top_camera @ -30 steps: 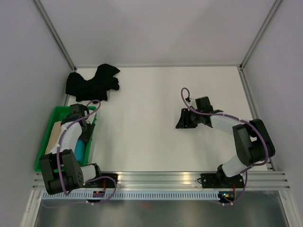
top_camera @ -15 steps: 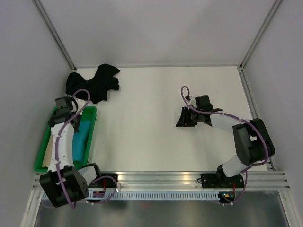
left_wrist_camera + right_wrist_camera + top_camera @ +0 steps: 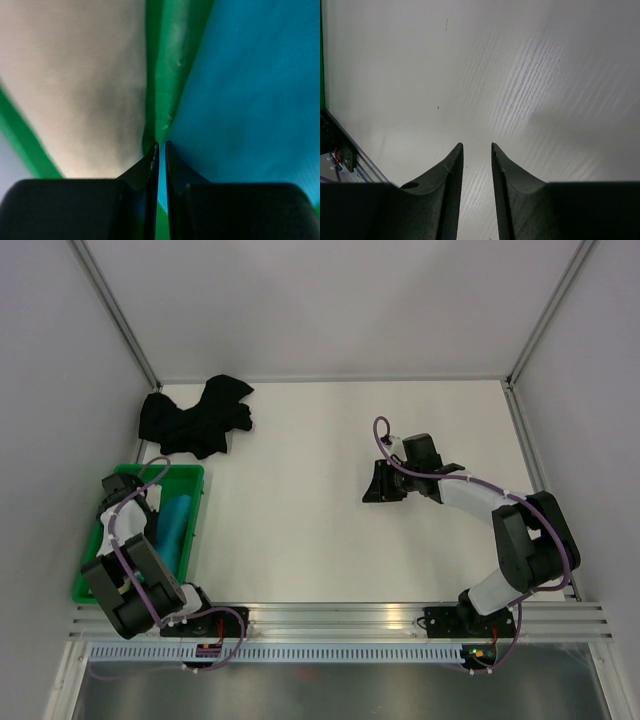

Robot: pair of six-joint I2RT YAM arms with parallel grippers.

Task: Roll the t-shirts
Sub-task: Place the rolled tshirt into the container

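The black t-shirt [image 3: 195, 420] lies crumpled just beyond the tray [image 3: 190, 472]; the teal t-shirt [image 3: 250, 100] and tan roll [image 3: 75, 90] lie inside it. The cloth looks limp and light, probably best pinched at a hem. The left gripper [image 3: 160, 144] has its jaws pressed together inside the tray, holding nothing. The right gripper [image 3: 476, 146] has its jaws slightly spread and empty.

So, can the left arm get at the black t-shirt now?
Probably yes. The black t-shirt lies just beyond the green tray, on the left arm's side. The left fingers are shut and empty above the tray; only its far wall lies between.
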